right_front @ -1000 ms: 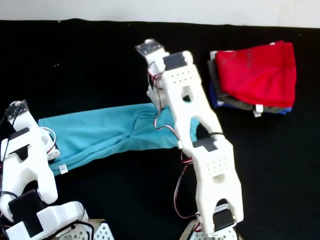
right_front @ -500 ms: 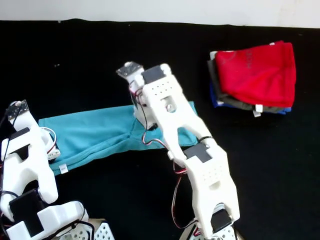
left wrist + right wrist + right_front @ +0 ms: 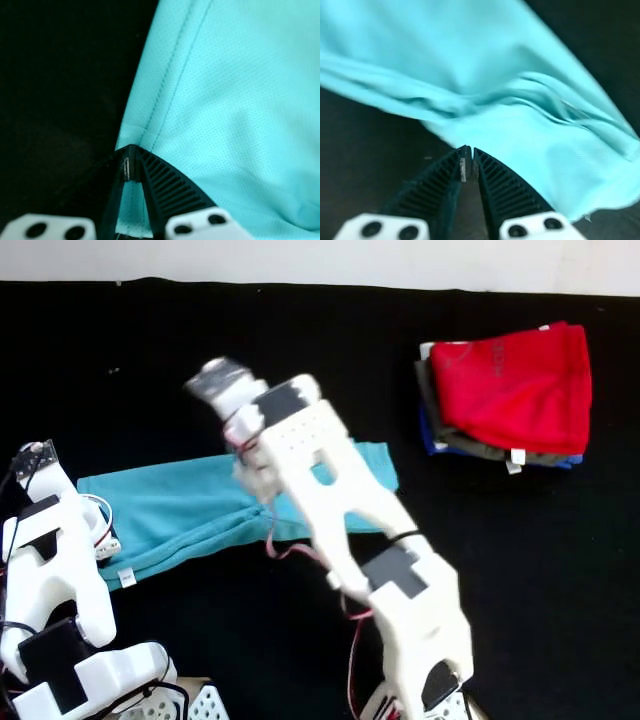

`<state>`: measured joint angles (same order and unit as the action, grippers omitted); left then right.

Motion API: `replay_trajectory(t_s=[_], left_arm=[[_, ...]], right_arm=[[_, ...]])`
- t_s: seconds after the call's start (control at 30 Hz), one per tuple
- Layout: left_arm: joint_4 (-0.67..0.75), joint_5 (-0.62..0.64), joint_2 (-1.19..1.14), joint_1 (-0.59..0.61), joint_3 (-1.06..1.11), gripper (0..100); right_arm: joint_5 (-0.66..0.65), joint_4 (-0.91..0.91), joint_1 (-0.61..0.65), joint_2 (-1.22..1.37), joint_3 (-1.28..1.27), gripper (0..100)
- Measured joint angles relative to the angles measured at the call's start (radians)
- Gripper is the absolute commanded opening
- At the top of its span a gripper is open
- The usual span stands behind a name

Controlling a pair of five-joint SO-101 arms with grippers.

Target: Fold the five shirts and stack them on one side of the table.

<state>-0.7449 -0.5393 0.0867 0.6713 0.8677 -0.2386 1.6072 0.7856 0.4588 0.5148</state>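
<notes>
One teal shirt point(image 3: 180, 508) at nine o'clock, one folded stack point(image 3: 508, 392) at two o'clock showing four colours, two robot arms point(image 3: 405, 590)

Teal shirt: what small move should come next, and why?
Probably lower the right end effector onto the middle of the long teal mesh shirt to pin a fold line: the left end effector pinches one end's hem, and the shirt lies full length.

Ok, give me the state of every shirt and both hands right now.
teal shirt: laid out as a long strip, not on the stack.
red shirt: folded, top of the stack.
white shirt: folded, in the stack.
grey shirt: folded, under the red one.
blue shirt: folded, lowest layer visible.
left hand: shut on the teal shirt's edge.
right hand: shut at the teal shirt's edge; grip on cloth unclear.
</notes>
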Motion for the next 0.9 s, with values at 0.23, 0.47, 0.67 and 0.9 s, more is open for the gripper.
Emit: replay_trajectory(t_s=[0.23,0.47,0.67,0.9], left_arm=[[0.0,0.0,0.0,0.0,0.0,1],[0.0,0.0,0.0,0.0,0.0,1],[0.0,0.0,0.0,0.0,0.0,1],[-0.005,0.0,0.018,0.0,-0.005,1]], right_arm=[[0.0,-0.129,0.086,0.138,0.006,1.8],[0.0,-0.16,0.107,0.192,0.006,0.5],[0.0,-0.052,0.146,0.192,0.006,0.5],[0.0,0.034,0.158,0.192,0.074,0.5]])
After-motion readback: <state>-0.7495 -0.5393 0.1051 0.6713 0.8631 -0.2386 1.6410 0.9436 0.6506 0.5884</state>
